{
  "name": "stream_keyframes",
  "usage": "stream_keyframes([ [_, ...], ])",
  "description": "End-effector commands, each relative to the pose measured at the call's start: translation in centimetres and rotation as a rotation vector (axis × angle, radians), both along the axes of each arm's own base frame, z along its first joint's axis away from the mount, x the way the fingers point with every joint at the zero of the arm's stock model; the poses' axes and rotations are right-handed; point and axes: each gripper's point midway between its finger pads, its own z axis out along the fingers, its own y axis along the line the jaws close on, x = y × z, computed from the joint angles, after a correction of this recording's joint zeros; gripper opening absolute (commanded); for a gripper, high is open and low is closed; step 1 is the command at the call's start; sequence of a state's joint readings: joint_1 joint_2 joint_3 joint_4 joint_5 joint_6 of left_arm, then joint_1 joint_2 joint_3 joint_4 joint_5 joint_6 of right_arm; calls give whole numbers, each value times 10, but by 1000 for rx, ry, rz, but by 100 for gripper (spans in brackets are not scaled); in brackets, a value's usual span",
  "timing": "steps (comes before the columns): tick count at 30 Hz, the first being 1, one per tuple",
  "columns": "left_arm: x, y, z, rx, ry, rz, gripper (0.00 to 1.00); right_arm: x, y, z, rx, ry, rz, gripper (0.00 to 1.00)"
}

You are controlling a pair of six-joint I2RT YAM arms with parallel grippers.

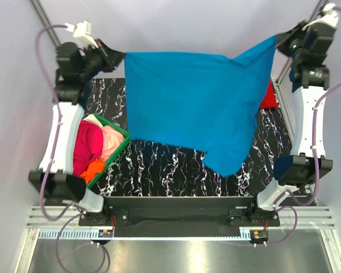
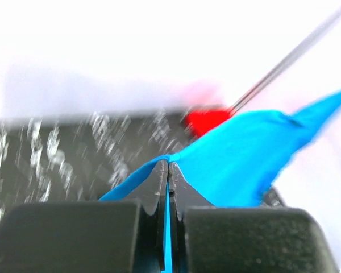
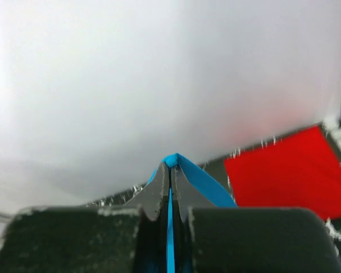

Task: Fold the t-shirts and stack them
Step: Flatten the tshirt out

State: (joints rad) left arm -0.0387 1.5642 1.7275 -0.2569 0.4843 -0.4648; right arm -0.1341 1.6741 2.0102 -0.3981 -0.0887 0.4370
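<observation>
The bright blue t-shirt point(image 1: 193, 108) hangs spread in the air above the black marbled table point(image 1: 159, 165), held by two top corners. My left gripper point(image 1: 116, 57) is shut on its left corner; the cloth point(image 2: 238, 159) runs between the jaws of the left gripper point(image 2: 168, 166). My right gripper point(image 1: 279, 40) is shut on the right corner; the blue cloth point(image 3: 202, 179) shows pinched in the right gripper point(image 3: 170, 166). A folded red t-shirt point(image 1: 268, 95) lies at the table's far right, partly hidden behind the blue one; it also shows in the right wrist view point(image 3: 284, 170) and the left wrist view point(image 2: 207, 120).
A green plastic basket point(image 1: 118, 149) at the table's left holds magenta-pink point(image 1: 86, 145), pale pink and orange point(image 1: 94, 168) t-shirts. Metal frame posts stand at the back corners. White walls surround the table.
</observation>
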Motion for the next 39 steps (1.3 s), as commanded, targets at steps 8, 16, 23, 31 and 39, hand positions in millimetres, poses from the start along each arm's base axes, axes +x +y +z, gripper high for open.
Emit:
stream_keyframes([
  [8, -105, -3, 127, -73, -275, 19, 0, -94, -11, 125, -81, -187, -88, 0],
  [16, -205, 8, 170, -98, -434, 48, 0, -226, -15, 166, -108, -336, -236, 0],
  [23, -257, 9, 188, -132, -489, 23, 0, -317, -16, 194, -131, -453, -320, 0],
  [31, -216, 8, 161, -96, -390, 44, 0, -266, -22, 216, -187, -439, -308, 0],
  [39, -75, 27, 50, 77, -98, 208, 0, -61, -20, 93, -200, -99, -80, 0],
])
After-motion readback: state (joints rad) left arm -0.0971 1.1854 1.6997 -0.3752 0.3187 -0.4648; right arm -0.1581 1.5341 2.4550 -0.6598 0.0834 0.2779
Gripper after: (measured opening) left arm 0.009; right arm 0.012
